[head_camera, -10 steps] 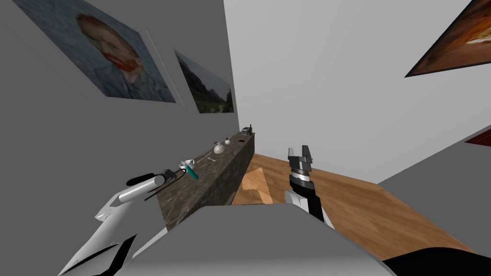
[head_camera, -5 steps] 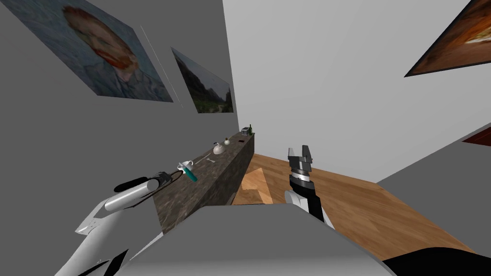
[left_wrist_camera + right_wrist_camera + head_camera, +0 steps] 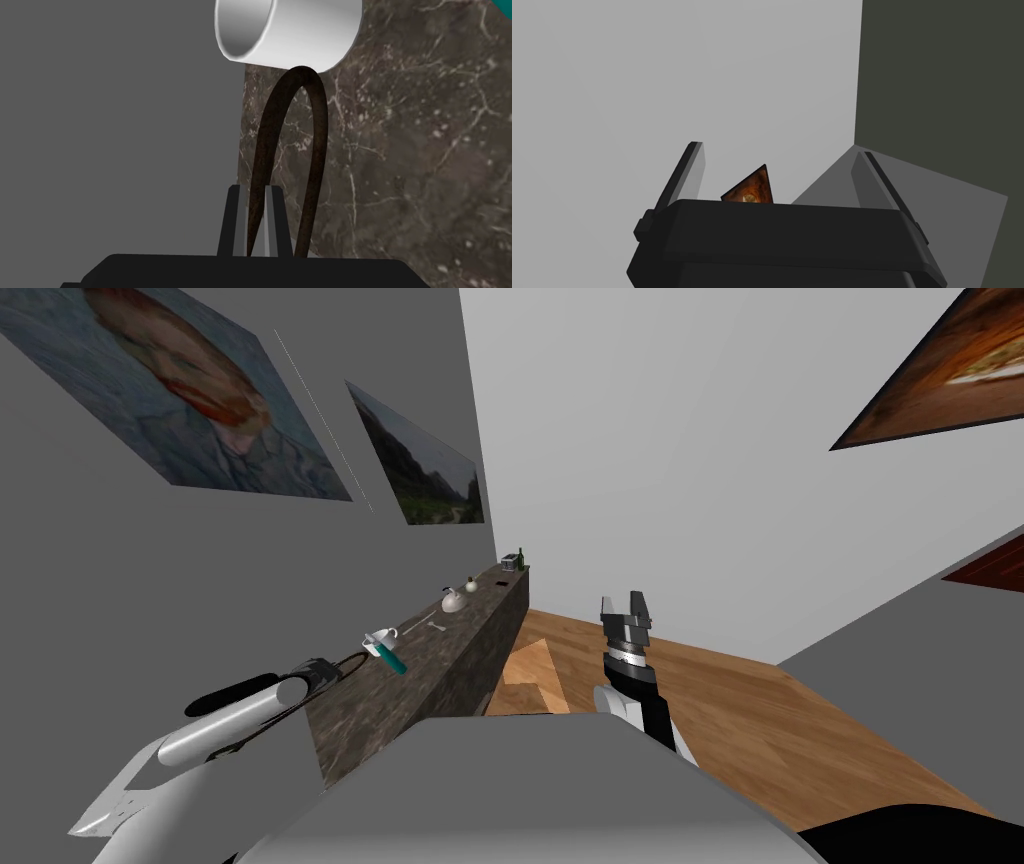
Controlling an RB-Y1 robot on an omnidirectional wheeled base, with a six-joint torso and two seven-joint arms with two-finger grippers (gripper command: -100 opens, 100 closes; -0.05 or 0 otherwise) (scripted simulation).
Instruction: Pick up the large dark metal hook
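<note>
Bench point(image 3: 440, 673): long, dark, marbled, and it runs along the grey wall. The white cup point(image 3: 381, 640) near its close end is my reference for everything below.

Left claw point(image 3: 325, 671): on my side of the cup, at the bench's close end. In the left wrist view the claw point(image 3: 255, 192) is pinched tight on one leg of the hook point(image 3: 263, 150), with no gap showing between the blades and the metal.

Right claw point(image 3: 627, 606): well apart from the cup, off to its right, raised over the wooden floor. It is spread wide with nothing in it (idle, not part of this).

Hook: a dark, rusty-looking loop sticking forward out of the left claw. Its bend ends just short of the cup's point(image 3: 290, 30) side. I can't tell whether they touch. The free leg hangs outside the claw, over the bench top.

Teal tube point(image 3: 395, 658): just beside the cup, on the side away from the wall. Not involved.

Status, my read:
- Grasp looks made.
- Can't confirm the lift: neither view settles whether the hook is clear of the bench top.
- What's left is a clean raise away from the cup without nudging it, plus a check that the single-leg pinch doesn't let the loop swing.
</note>
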